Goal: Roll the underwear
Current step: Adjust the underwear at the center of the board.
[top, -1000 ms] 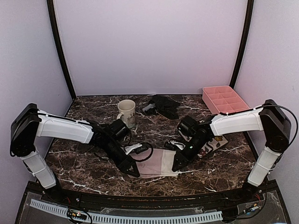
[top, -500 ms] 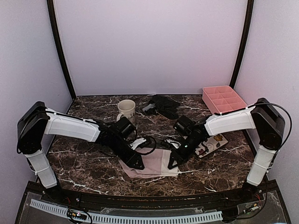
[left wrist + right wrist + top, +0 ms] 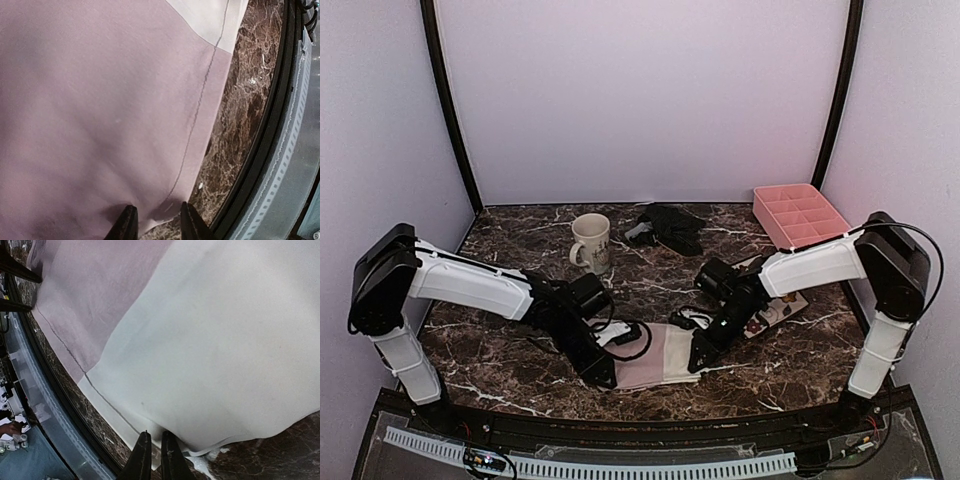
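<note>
The pale pink and white underwear lies flat near the table's front edge. My left gripper is at its left pink end. In the left wrist view this gripper stands at the corner of the pink hem, its fingers a little apart. My right gripper is at the white end. In the right wrist view it is nearly closed on the white hem. The black underwear lies crumpled at the back, away from both grippers.
A cream mug stands at the back left. A pink divided tray sits at the back right. A flowered plate lies under the right arm. A black cable loops from the left gripper's wrist over the cloth. The table's front rim is close.
Both pairs of jaws have narrowed onto the cloth's ends. The pink end, seen further left half a second ago, is now partly hidden by the left arm, and the left gripper has moved nearer the front edge.
</note>
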